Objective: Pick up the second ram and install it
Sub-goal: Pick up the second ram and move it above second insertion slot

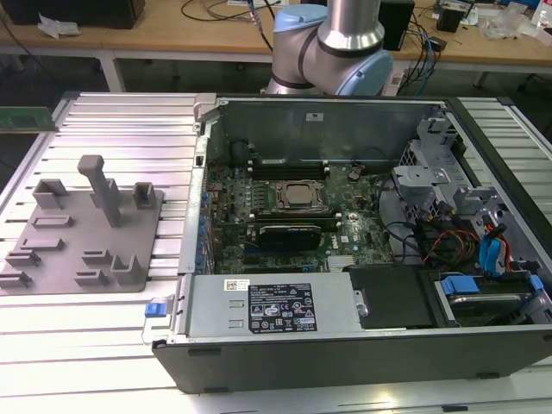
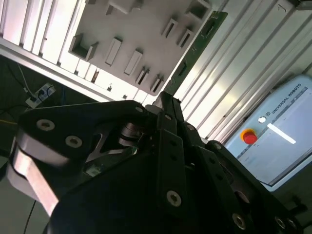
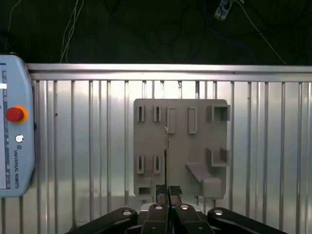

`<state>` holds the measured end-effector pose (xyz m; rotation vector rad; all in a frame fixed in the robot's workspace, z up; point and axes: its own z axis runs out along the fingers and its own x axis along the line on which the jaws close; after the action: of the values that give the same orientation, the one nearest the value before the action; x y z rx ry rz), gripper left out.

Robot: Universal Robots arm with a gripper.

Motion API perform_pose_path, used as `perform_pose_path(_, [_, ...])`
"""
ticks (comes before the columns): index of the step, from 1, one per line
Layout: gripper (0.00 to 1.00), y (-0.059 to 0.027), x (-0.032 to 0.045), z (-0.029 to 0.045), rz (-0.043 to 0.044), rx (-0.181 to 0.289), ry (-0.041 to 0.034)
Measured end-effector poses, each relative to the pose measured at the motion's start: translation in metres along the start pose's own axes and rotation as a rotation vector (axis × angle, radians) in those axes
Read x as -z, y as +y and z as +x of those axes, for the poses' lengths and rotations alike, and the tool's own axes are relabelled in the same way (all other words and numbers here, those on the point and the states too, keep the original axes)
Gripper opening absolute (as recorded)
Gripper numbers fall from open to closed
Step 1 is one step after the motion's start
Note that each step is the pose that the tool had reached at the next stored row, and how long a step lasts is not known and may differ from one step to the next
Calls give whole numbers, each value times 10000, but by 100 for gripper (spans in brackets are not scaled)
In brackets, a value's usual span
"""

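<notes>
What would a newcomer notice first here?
An open computer case lies in the exterior view's middle and right, with a silver CPU socket at its centre. A gray fixture plate sits at that view's left. In both wrist views the gripper holds the second ram above that plate.

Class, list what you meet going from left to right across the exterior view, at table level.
The grey fixture plate → CPU socket → blue drive caddy.
</notes>
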<state>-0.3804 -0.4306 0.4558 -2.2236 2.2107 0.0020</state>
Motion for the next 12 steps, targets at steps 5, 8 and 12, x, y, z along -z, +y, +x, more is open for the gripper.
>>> perform_pose_path(5, [9,-336,-4,2,0,0,0])
perform_pose_path(8, [9,-572,-7,3,-1,0,1])
perform_pose_path(12, [9,-818,-15,5,-2,-1,1])
